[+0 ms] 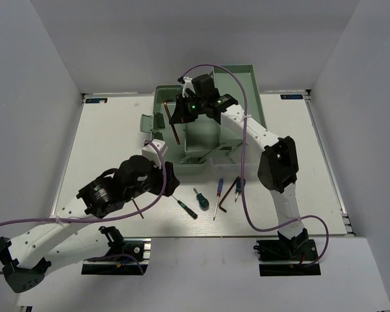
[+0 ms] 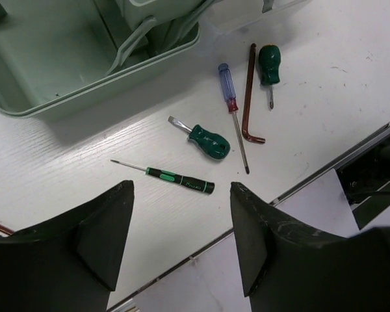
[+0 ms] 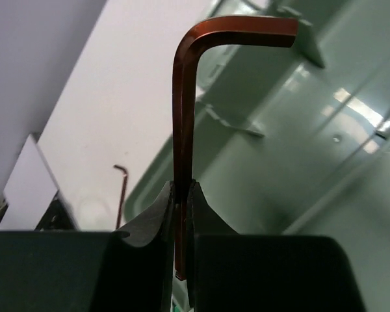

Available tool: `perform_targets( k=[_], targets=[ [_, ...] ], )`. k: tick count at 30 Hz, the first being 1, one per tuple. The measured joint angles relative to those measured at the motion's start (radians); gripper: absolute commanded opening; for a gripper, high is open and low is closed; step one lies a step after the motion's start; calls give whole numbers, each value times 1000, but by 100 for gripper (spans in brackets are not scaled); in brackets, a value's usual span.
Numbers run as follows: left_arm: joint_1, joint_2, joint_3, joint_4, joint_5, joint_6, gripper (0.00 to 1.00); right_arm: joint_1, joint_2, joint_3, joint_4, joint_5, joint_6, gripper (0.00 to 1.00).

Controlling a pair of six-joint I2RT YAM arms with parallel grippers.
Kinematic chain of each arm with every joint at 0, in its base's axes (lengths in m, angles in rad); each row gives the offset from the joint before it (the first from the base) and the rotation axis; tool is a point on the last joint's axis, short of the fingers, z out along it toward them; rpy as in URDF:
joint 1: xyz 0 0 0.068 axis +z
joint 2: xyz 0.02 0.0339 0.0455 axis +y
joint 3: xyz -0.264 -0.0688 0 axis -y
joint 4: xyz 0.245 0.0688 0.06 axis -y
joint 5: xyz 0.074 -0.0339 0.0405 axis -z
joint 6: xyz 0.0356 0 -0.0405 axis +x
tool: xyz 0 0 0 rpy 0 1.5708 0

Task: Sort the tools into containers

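From above, the right gripper (image 1: pixel 177 120) hangs over the toolbox (image 1: pixel 195 168), a hex key (image 1: pixel 176 134) dangling below it. Left wrist: the left gripper (image 2: pixel 182 187) stands open, with screwdrivers (image 2: pixel 211 143) and a second key (image 2: pixel 249 91) lying ahead of it. Right wrist: the jaws pinch the hex key's long shank.

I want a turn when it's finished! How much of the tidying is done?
Barely started. No tool shows inside the toolbox yet. In hand: the right jaws pinch one hex key over it. Left on the table: a thin screwdriver, two stubby screwdrivers, a blue screwdriver and two more hex keys. The left jaws hang open above them.
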Motion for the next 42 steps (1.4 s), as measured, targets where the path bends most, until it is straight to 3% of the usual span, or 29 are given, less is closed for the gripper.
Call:
perform_targets(
  k=[1,2,6,10,14,17,18,19,21,23,26,27,28,29,32,34,38,42],
  targets=[
    [0,-5,0,-5,-6,-3,71,0,6,0,-1,21,2,0],
    [0,-8,0,-9,-11,-5,71,0,10,0,-2,42,2,18],
    [0,-2,2,-27,-26,-10,71,0,14,1,-6,72,-13,40],
    [0,48,17,-14,-21,2,71,3,14,20,-2,56,-32,47],
    [0,127,28,27,13,26,71,4,8,43,-2,20,-42,46],
    [-2,183,30,78,58,51,59,-3,-32,43,-14,-11,-60,16],
    [-4,206,34,94,76,61,49,-9,-59,43,-28,-21,-68,5],
    [-8,233,42,110,96,71,45,-16,-89,43,-37,-28,-78,0],
    [-21,304,66,143,131,102,35,-47,-188,20,-51,-37,-134,0],
    [-41,390,99,170,162,122,30,-97,-317,-25,-97,-28,-209,0],
    [-79,522,146,211,196,147,30,-205,-519,-101,-161,30,-314,0],
    [-95,559,157,221,200,154,40,-253,-589,-143,-176,52,-345,0],
    [-110,590,163,232,205,161,44,-297,-663,-207,-186,77,-377,9],
    [-124,615,166,241,209,168,47,-333,-732,-274,-198,100,-402,29],
    [-167,682,167,265,211,174,55,-414,-928,-515,-257,153,-494,39],
    [-192,723,172,273,207,176,57,-446,-1019,-658,-313,168,-546,34],
    [-229,813,220,282,174,179,59,-491,-1131,-900,-383,187,-591,14],
    [-249,897,291,291,122,180,59,-518,-1210,-1037,-436,194,-590,12]
  ],
)
